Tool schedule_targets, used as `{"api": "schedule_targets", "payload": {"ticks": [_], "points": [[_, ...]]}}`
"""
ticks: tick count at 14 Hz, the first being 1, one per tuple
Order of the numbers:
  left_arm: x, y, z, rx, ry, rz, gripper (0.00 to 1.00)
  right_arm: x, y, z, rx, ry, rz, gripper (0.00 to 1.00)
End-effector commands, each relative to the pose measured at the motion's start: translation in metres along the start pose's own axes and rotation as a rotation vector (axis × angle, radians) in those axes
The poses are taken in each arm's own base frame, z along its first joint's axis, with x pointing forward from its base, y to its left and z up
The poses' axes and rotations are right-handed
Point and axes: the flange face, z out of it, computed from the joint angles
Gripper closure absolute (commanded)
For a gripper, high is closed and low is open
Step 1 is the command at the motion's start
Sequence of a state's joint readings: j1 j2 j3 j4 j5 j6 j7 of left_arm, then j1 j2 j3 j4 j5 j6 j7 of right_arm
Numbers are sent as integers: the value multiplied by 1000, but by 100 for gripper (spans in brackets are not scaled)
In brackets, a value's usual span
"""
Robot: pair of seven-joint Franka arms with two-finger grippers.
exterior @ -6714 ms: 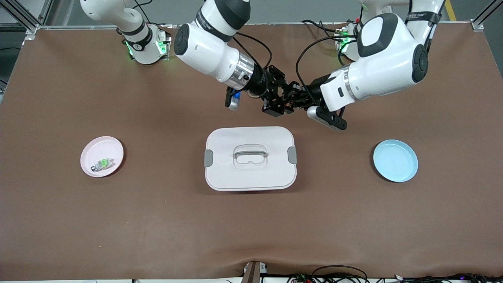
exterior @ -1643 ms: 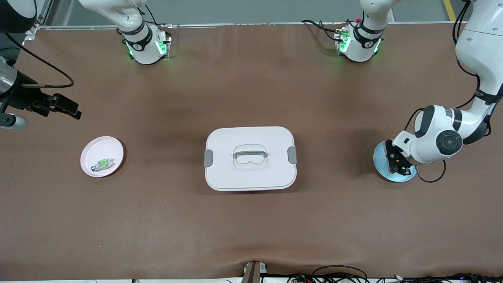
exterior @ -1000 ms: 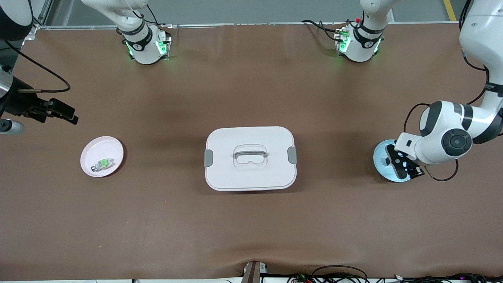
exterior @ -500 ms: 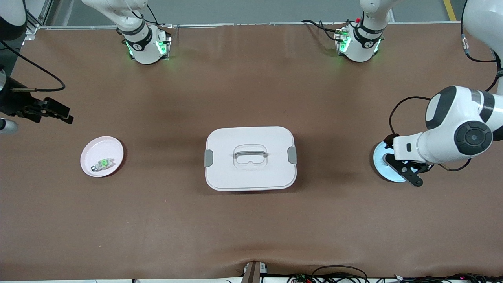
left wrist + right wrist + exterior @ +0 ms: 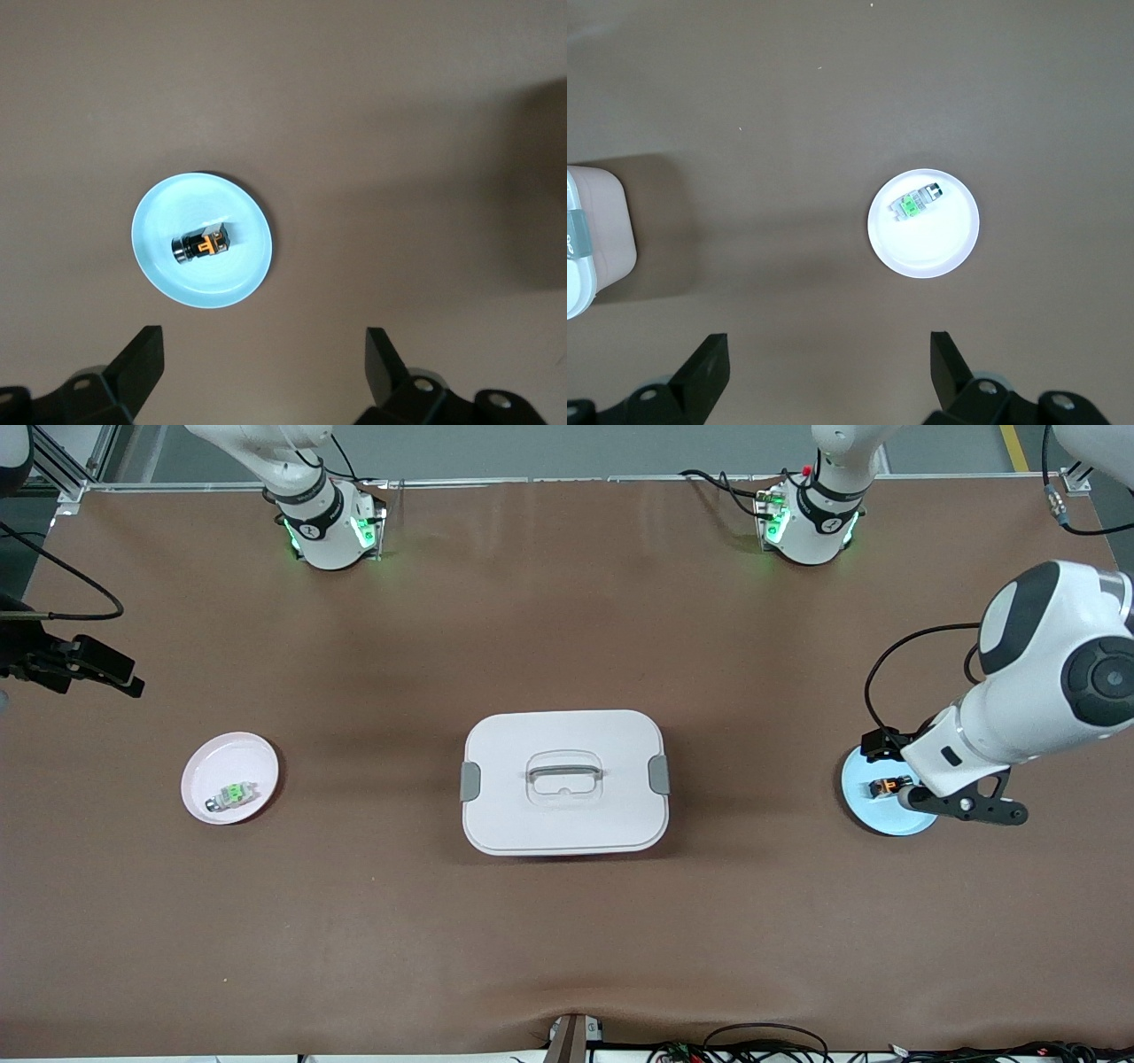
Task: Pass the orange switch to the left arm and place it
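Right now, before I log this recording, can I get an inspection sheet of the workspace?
Surface: brown mat, smooth and flat.
Job's things: orange switch lying on the blue plate; box mid-table, lid on.
Clutter: green-topped switch on the pink plate.
Grippers: left gripper above the blue plate, jaws open, empty; right gripper over the mat at the right arm's end, jaws open, empty.
Cables: black leads on both arms; a bundle at the table's near edge.
Surroundings: metal frame, grey floor.
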State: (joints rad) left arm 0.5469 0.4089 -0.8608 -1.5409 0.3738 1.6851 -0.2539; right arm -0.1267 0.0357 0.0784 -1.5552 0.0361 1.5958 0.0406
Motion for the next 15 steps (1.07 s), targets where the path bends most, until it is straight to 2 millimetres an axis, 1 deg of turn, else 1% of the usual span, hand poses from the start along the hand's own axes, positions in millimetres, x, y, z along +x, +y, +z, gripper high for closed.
{"api": "schedule_targets", "payload": {"ticks": [1, 2, 3, 4, 5, 6, 7, 8, 9, 10, 11, 12, 13, 14, 15], "points": [[-8, 3, -23, 8, 22, -129, 0, -1, 6, -9, -13, 17, -1, 0], [-8, -1, -27, 19, 27, -132, 0, -1, 9, -9, -14, 16, 4, 0], [-7, -9, -35, 20, 31, -139, 0, -1, 11, -9, -13, 11, 10, 0], [-7, -22, -45, 16, 43, -162, 0, -2, 12, -9, -13, 10, 12, 0], [-6, -40, -50, 11, 54, -190, 0, -2, 12, -9, -13, 7, 12, 0], [-6, -48, -50, 8, 54, -204, 0, -2, 14, -9, -14, 7, 13, 0], [-6, -54, -50, 11, 51, -212, 0, -2, 15, -9, -13, 9, 16, 0], [-8, -59, -50, 16, 43, -203, 0, -1, 20, -9, -8, 12, 25, 0], [-12, -61, -59, 26, 58, -199, 0, -1, 21, -10, -11, 15, 27, 0], [-15, -76, -70, 18, 73, -225, 0, -1, 21, -10, -11, 17, 25, 0], [-18, -93, -76, 14, 77, -239, 0, -1, 21, -11, -14, 18, 24, 0], [-19, -99, -84, 8, 88, -221, 0, 0, 21, -14, -12, 23, 25, 0], [-21, -99, -93, -16, 84, -215, 0, 1, 23, -14, -10, 21, 31, 0], [-25, -100, -96, -36, 60, -215, 0, 2, 25, -14, -7, 21, 34, 0], [-27, -101, -104, -42, 68, -220, 0, 1, 24, -13, -9, 18, 31, 0]]}}
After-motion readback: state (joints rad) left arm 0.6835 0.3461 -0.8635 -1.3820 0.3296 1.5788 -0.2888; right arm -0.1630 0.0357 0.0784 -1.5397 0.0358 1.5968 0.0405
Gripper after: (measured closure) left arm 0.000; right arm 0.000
